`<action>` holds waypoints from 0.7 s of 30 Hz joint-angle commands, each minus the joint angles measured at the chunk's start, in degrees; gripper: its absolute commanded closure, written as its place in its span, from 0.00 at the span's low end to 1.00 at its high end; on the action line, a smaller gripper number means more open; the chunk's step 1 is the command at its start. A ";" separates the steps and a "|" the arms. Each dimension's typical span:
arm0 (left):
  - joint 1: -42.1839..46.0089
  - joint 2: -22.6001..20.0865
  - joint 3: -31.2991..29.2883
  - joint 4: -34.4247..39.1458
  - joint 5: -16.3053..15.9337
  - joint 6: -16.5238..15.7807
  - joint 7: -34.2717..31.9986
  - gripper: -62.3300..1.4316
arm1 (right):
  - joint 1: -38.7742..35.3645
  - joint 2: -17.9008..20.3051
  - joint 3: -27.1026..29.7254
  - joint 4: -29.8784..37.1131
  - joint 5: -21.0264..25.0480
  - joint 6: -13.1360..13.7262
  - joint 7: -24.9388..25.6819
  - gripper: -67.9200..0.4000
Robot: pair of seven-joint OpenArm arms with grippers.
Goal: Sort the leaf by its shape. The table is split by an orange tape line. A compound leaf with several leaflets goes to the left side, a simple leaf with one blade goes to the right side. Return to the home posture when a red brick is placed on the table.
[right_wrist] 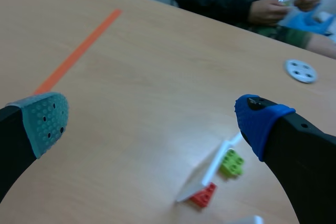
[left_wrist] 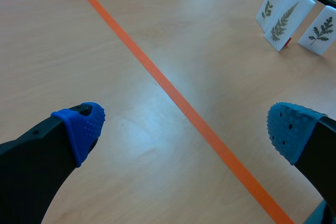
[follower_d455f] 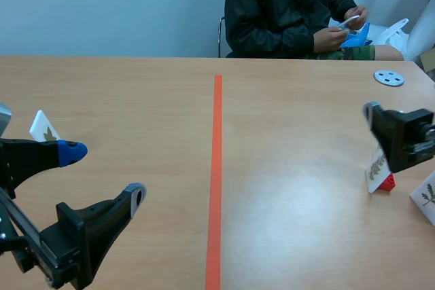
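Lab-like room, wooden table (follower_d455f: 136,100) with orange tape line (follower_d455f: 217,168), plain pale wall (follower_d455f: 102,5), seated person (follower_d455f: 285,11)

A small white card with a pressed leaf (follower_d455f: 44,127) stands close beside the left gripper (follower_d455f: 103,174), on its side of the orange tape line (follower_d455f: 216,168). Across the line, just ahead of the right gripper (right_wrist: 152,121), a second white leaf card (right_wrist: 210,174) stands between a red toy brick (right_wrist: 203,195) and a green toy brick (right_wrist: 231,162). A grey round disc (right_wrist: 301,71) lies farther ahead.
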 commanded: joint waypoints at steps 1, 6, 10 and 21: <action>-0.17 -0.35 -0.48 0.15 -0.57 -0.09 -0.76 0.00 | 1.46 1.38 -1.73 -0.24 0.44 -0.20 0.68 0.00; -0.17 -0.35 -0.48 0.15 -0.55 -0.07 -0.79 0.00 | 2.71 2.32 -9.05 -0.07 0.39 -0.22 0.15 0.00; -0.17 -0.35 -0.48 0.15 -0.55 -0.07 -0.76 0.00 | 2.67 2.29 -13.00 0.28 0.39 -0.22 -0.44 0.00; -0.20 -0.33 -0.48 0.15 -0.55 -0.09 -0.76 0.00 | 2.47 2.12 -17.22 3.56 0.44 -0.66 -2.95 0.00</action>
